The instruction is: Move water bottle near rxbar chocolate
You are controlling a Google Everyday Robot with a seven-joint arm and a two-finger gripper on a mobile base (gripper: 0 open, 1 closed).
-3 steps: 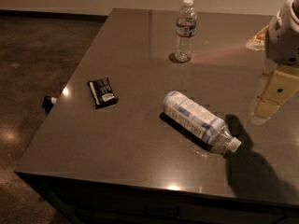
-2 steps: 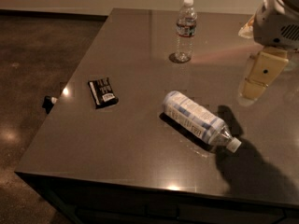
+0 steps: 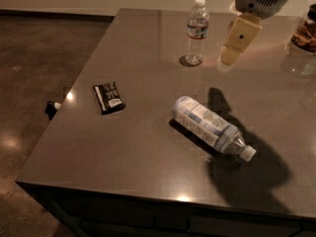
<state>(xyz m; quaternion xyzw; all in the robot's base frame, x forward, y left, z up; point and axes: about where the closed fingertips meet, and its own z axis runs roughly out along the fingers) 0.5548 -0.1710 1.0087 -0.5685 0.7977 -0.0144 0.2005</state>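
Note:
The water bottle (image 3: 196, 32) stands upright at the back middle of the dark table (image 3: 143, 152). It is slim and clear, with a white cap and a narrow dark-and-red label band. The rxbar chocolate (image 3: 109, 97) lies flat near the table's left edge, a small black wrapper with a white patch. My gripper (image 3: 232, 53) hangs from the arm at the upper right. It is above the table, just to the right of the water bottle and apart from it. It holds nothing that I can see.
A larger clear bottle with a blue-and-white label (image 3: 211, 127) lies on its side in the middle right of the table, cap toward the front right. A glass jar (image 3: 303, 31) stands at the far right edge. The table's left and front edges drop to the floor.
My arm and gripper have moved up and to the left, from the table's right side toward the upright water bottle. The bottles and the bar have not moved.

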